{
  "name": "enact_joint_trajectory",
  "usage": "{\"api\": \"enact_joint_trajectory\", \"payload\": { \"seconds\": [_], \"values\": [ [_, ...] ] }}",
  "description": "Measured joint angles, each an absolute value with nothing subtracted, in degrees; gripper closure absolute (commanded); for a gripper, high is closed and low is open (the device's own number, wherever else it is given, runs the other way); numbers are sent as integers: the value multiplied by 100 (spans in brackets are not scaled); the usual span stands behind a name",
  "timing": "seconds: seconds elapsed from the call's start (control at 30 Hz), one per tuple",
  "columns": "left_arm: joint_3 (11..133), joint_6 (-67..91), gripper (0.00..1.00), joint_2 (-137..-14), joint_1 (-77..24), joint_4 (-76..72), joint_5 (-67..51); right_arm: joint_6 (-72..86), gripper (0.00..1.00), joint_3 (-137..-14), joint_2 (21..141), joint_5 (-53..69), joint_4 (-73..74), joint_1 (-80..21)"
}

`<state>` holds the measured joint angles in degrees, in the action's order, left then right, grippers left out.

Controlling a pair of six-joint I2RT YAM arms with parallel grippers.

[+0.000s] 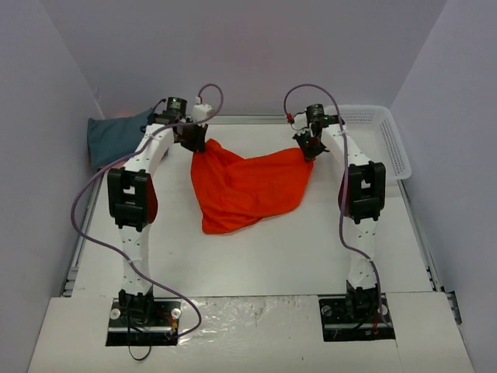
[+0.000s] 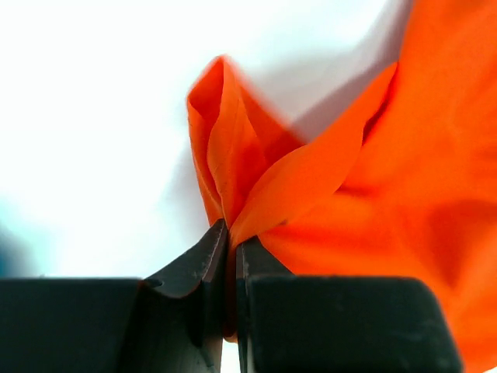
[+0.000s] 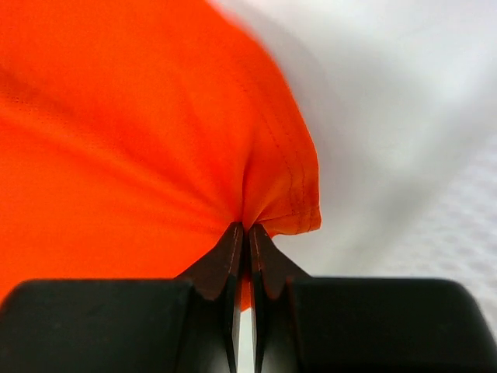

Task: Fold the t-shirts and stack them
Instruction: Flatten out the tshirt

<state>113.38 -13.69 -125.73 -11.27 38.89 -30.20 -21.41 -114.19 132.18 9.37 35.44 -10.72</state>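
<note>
No lettering seems readable anywhere in these views.

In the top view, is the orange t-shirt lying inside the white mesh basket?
No, the orange t-shirt stretches between the left gripper and right gripper, with the basket apart at the far right.

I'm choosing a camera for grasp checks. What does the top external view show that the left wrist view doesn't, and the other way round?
Only top external: the right pincer gripping another corner of the orange t-shirt, the white basket at the far right, a grey-teal t-shirt at the far left. Only left wrist: the fingers close up, meeting on a bunched fold of cloth. Both: the orange t-shirt, gripped by the left pincer, over the white table.
</note>
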Motion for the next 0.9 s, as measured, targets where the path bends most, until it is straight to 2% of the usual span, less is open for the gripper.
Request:
{"api": "enact_joint_trajectory", "payload": {
  "seconds": [0.13, 0.27, 0.37, 0.5, 0.53, 0.57, 0.6, 0.63, 0.7, 0.73, 0.77, 0.8, 0.87, 0.9],
  "values": [
    [12497, -1275, 98, -12130, -676, 4088, -2648, -2097, 100, -12512, 12892, 814, 3599, -888],
    [12446, -1286, 98, -10809, -458, 4141, -2427, -2082, 100, -12875, 11708, 832, 3540, -779],
    [11649, -1367, 98, -9439, -513, 3968, -2421, -2086, 100, -12556, 10464, 1028, 3428, -749],
    [9981, -1708, 98, -7721, -598, 3776, -2565, -2141, 100, -11338, 8768, 1507, 3385, -768],
    [9498, -1811, 95, -7376, -600, 3669, -2615, -2165, 100, -10923, 8420, 1625, 3339, -790],
    [9089, -1942, 81, -7137, -602, 3695, -2665, -2198, 100, -10582, 8149, 1726, 3382, -797],
    [8724, -2091, 38, -6936, -604, 3785, -2755, -2231, 100, -10143, 7891, 1835, 3363, -805],
    [8420, -2252, 29, -6820, -604, 3883, -2858, -2281, 100, -9773, 7730, 1907, 3415, -808],
    [7891, -2547, 17, -6783, -607, 4139, -3046, -2429, 100, -9120, 7588, 2086, 3599, -823],
    [7666, -2703, 10, -6807, -611, 4292, -3148, -2539, 91, -8842, 7609, 2158, 3677, -829],
    [7443, -2858, 10, -6914, -617, 4386, -3238, -2639, 77, -8584, 7664, 2226, 3802, -829],
    [7218, -3017, 11, -7050, -624, 4519, -3332, -2759, 56, -8335, 7736, 2296, 3972, -829],
    [6783, -3339, 13, -7229, -637, 4886, -3527, -2991, 35, -8040, 7811, 2405, 4289, -834],
    [6637, -3476, 13, -7238, -637, 5094, -3625, -3118, 29, -7979, 7817, 2456, 4445, -836]
  ]
}}
